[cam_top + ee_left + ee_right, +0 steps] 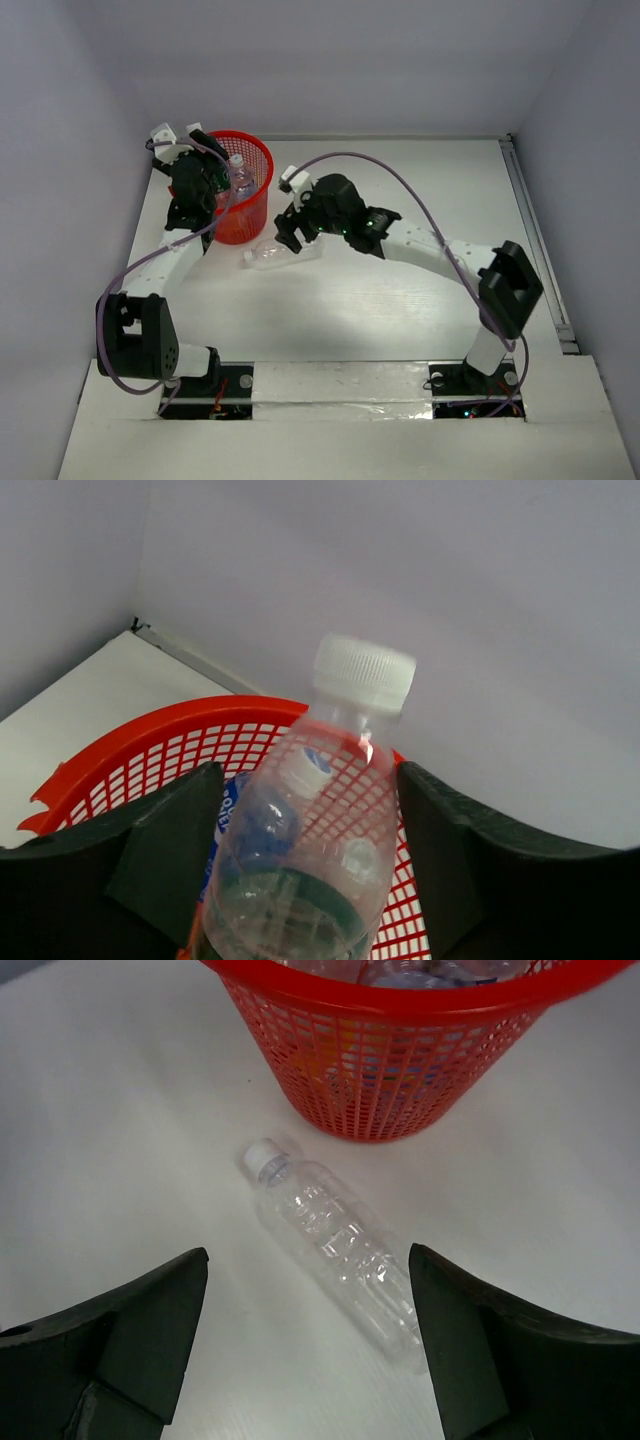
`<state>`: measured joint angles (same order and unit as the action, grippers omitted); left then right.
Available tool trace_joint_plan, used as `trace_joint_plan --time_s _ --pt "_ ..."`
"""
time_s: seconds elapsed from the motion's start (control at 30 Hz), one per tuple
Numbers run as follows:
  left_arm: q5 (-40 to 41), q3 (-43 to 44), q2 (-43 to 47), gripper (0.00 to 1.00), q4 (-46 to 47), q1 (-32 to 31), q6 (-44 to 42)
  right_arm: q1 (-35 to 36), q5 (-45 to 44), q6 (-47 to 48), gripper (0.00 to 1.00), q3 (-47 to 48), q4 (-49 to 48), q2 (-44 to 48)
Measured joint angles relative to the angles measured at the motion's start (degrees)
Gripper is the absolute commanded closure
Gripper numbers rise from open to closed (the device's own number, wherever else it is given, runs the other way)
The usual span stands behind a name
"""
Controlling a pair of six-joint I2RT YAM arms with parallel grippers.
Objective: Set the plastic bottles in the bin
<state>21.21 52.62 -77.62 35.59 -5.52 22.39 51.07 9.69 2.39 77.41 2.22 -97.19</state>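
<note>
The red mesh bin (pixel 245 205) stands at the back left with several bottles inside. My left gripper (pixel 212 188) is at the bin's near left rim and is shut on a clear bottle with a white cap and green label (pixel 320 820). The bottle sits cap up between the two fingers (pixel 170 850), above the bin (pixel 150 750), and is hidden in the top view (pixel 238 172). Another clear, unlabelled bottle (pixel 335 1245) lies on its side on the table just in front of the bin (pixel 380 1070). My right gripper (pixel 308 1340) is open above it, with the bottle (pixel 275 254) between and beyond the fingertips.
The white table (pixel 400 300) is enclosed by grey walls at the back and both sides. A blue-labelled bottle (pixel 240 810) shows inside the bin. A purple cable (pixel 400 175) arcs over the right arm.
</note>
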Motion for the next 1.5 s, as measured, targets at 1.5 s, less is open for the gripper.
trace_joint_plan --time_s 1.5 --pt "-21.9 -13.55 49.53 0.16 -16.74 0.0 10.64 2.97 4.33 5.22 0.41 12.39 12.11 -25.2"
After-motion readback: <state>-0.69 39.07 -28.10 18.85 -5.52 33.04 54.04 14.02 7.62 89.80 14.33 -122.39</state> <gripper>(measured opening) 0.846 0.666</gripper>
